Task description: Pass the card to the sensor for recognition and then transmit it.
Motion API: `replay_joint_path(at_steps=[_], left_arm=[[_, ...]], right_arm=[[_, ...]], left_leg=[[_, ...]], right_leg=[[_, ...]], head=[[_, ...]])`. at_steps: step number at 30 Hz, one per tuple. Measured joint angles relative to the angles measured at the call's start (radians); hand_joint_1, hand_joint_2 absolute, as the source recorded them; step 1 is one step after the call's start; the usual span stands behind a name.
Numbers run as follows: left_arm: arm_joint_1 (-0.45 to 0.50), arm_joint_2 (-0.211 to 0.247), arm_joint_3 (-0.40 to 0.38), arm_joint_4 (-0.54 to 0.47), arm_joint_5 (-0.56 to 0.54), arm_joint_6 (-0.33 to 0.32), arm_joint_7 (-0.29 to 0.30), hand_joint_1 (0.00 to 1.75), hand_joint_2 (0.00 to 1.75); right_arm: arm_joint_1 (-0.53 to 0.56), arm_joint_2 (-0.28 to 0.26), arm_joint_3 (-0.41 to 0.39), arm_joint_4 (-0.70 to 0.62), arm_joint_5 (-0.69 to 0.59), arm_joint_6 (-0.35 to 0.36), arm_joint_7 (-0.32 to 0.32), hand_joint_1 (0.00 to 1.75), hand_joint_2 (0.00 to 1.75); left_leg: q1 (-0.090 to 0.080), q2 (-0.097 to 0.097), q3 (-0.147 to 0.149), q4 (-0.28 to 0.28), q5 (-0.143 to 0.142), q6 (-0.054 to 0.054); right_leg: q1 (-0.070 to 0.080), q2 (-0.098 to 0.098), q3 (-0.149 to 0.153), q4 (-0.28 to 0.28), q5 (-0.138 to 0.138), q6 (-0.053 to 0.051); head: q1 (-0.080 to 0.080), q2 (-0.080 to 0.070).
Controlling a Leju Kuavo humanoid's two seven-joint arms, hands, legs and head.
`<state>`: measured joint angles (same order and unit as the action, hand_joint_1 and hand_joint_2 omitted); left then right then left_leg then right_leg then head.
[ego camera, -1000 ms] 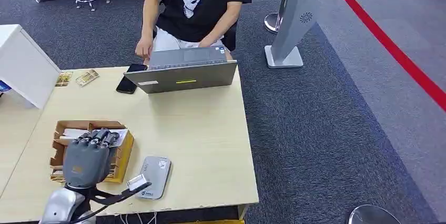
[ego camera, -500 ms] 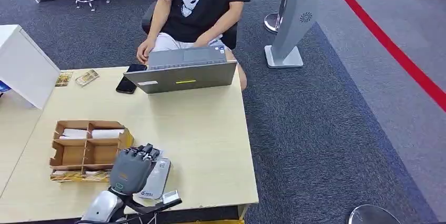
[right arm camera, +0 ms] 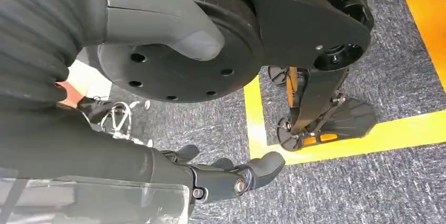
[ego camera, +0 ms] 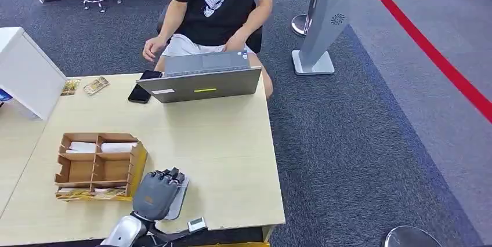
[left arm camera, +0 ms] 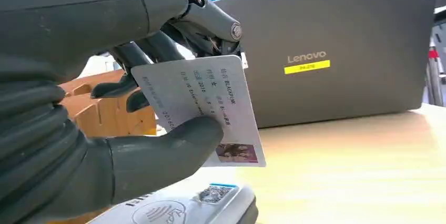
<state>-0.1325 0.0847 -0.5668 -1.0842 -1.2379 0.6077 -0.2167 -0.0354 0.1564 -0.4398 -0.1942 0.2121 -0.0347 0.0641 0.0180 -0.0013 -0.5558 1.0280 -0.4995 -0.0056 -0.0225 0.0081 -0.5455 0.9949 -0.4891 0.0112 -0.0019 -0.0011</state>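
A grey laptop (ego camera: 200, 84) stands open at the far edge of the worktop (ego camera: 220, 148), lid back turned this way, with a person (ego camera: 217, 9) seated behind it. A dark phone (ego camera: 144, 87) lies just beside the laptop toward the far left, and two small packets (ego camera: 86, 86) sit further along that edge. A cardboard divider box (ego camera: 98, 167) rests near the front left, with white slips in its far compartments.

Right beside the box, at the front edge, lies the grey sensor (ego camera: 178, 198), mostly covered from above by the left hand (ego camera: 155, 193). That hand pinches the card (left arm camera: 202, 108) between thumb and darker fingers, holding it just above the sensor (left arm camera: 184, 211) without touching it. The card is tilted, printed face toward the wrist camera, its long axis slanting down toward the sensor, small photo at the lower corner.

The right hand (right arm camera: 231, 174) hangs over carpeted floor, fingers loosely apart and holding nothing.
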Motion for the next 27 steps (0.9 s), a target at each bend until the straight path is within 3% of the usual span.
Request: replay_joint_path(at_steps=[17, 27], left_arm=[[-0.036, 0.02, -0.015, 0.019, -0.018, -0.009, 0.032, 1.75, 1.75], [-0.193, 0.121, 0.001, -0.079, 0.021, -0.041, 0.064, 1.75, 1.75]], right_arm=[[0.0, 0.0, -0.001, 0.0, 0.001, 0.005, -0.003, 0.0, 1.75], [0.0, 0.0, -0.006, 0.0, 0.02, 0.015, -0.01, 0.0, 1.75]], left_leg=[[0.0, 0.0, 0.0, 0.0, 0.0, 0.0], [0.001, -0.001, 0.0, 0.0, 0.002, -0.002]], right_leg=[[0.0, 0.0, 0.0, 0.0, 0.0, 0.0], [0.001, 0.0, 0.0, 0.001, 0.001, -0.001]], head=[[0.0, 0.0], [0.0, 0.0]])
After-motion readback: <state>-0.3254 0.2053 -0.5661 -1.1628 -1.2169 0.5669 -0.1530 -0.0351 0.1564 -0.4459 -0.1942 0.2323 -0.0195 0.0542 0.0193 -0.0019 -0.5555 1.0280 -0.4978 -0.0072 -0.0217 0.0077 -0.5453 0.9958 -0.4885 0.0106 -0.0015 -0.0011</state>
